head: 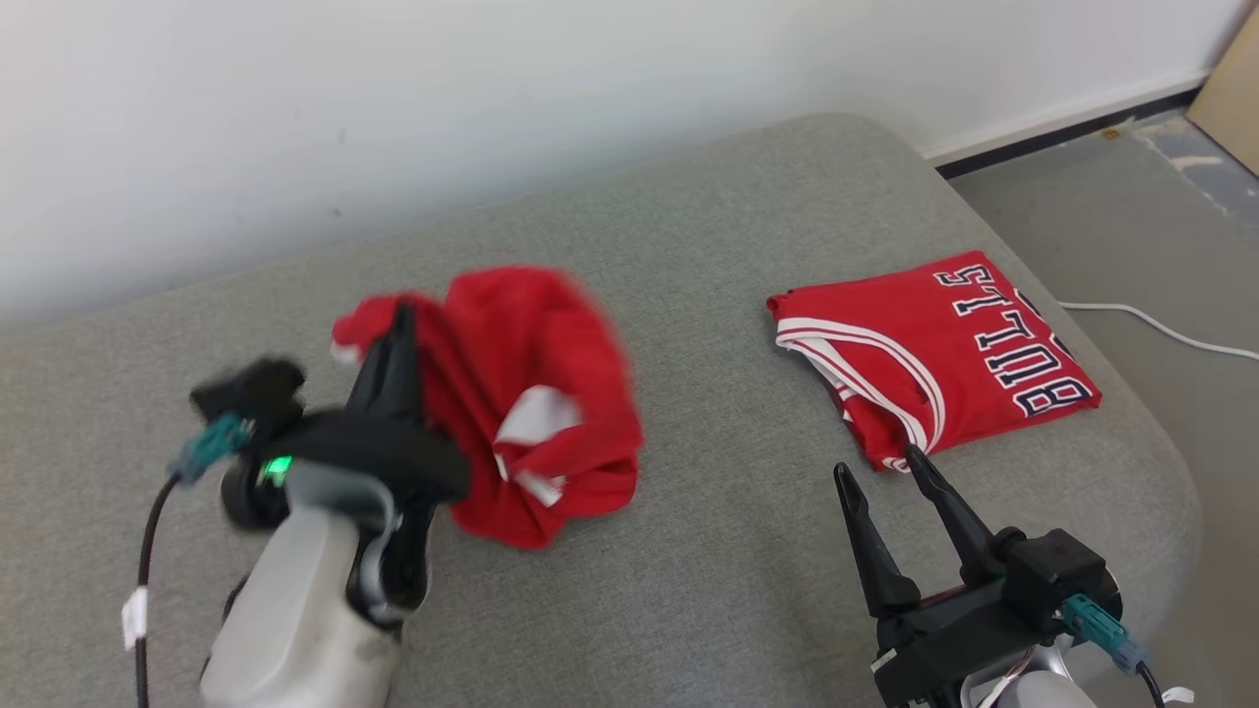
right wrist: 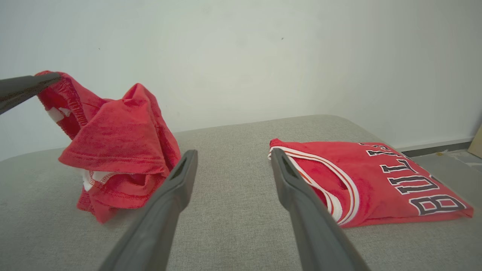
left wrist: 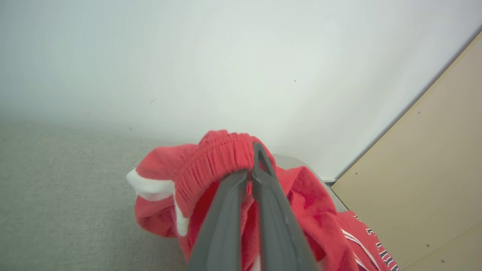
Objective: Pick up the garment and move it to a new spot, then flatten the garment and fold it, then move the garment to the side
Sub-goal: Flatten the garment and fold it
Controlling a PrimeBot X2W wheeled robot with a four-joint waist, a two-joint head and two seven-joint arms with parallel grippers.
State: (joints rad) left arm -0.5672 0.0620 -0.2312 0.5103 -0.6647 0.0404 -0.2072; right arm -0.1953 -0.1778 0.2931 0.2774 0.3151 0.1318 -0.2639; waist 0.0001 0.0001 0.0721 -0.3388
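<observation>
Left gripper [left wrist: 251,165] pinches the red shorts [head: 531,393] by the waistband.
Right gripper [head: 890,472] spread wide, folded Bulls jersey [head: 944,354] just beyond its fingertips.

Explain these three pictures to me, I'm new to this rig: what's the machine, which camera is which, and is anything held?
It is a two-armed robot at a grey cushion. One picture looks down from its head; the other two look along each wrist's fingers. The left gripper is shut on the elastic band of crumpled red shorts, lifting that edge while the rest sags onto the cushion. The right gripper is open and holds nothing. Beside it lies a folded red Bulls jersey. A white cable runs along the floor.
</observation>
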